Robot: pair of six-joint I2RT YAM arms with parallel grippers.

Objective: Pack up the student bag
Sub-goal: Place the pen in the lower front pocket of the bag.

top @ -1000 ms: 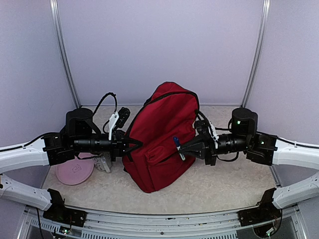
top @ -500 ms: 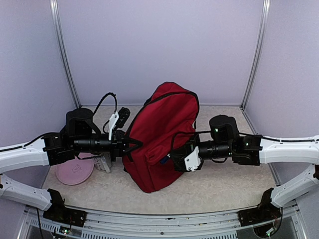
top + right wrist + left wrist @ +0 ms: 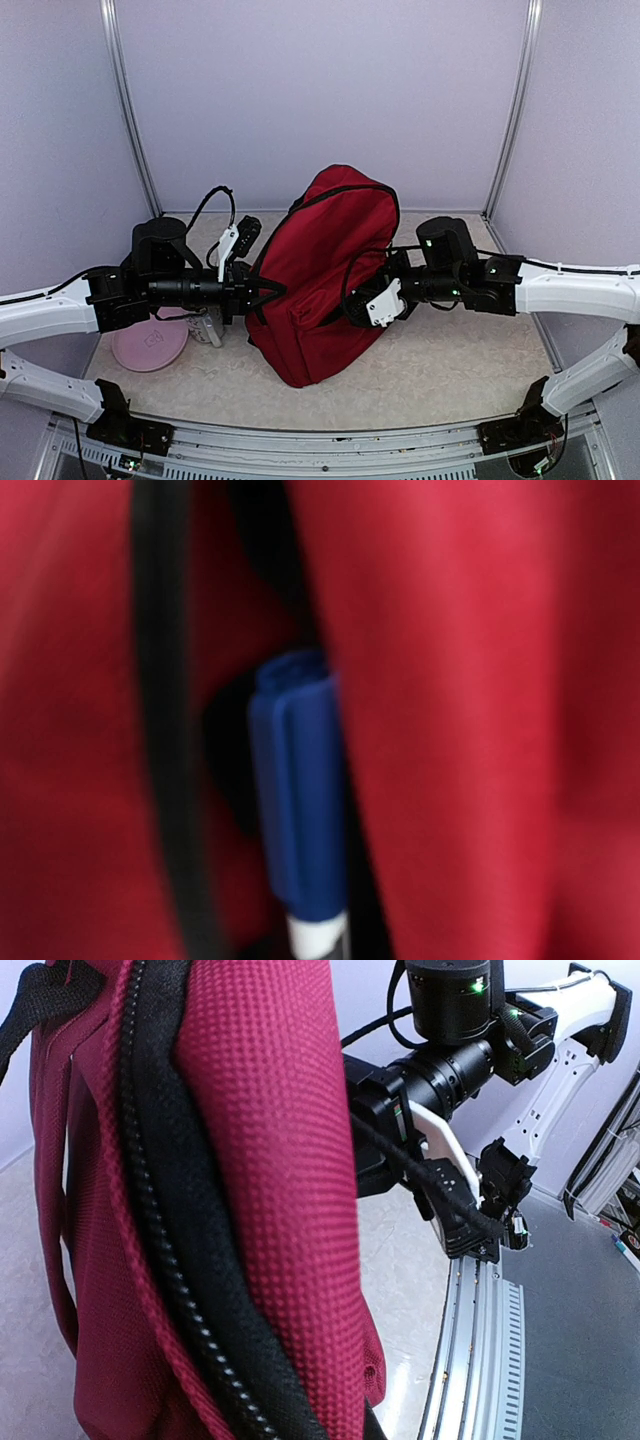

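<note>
The student bag [image 3: 318,262] is a large dark red backpack standing upright mid-table. My left gripper [image 3: 268,291] is shut on its left edge by the black zipper; red fabric [image 3: 260,1160] fills the left half of the left wrist view and hides the jaws. My right gripper [image 3: 361,286] reaches into the bag's front pocket, its fingertips hidden by fabric. It is shut on a marker with a blue cap [image 3: 298,800] and white barrel, which points cap-first into the dark pocket opening between red folds.
A pink round plate [image 3: 150,346] and a small white cup with dark markings lie left of the bag under my left arm. The black object [image 3: 246,231] at the back left is my left gripper's wrist camera. The metal rail [image 3: 470,1360] runs along the table's near edge.
My right gripper has swung left and pushed the marker into the bag's front pocket; the marker no longer shows in the top view. The left arm has not moved.
</note>
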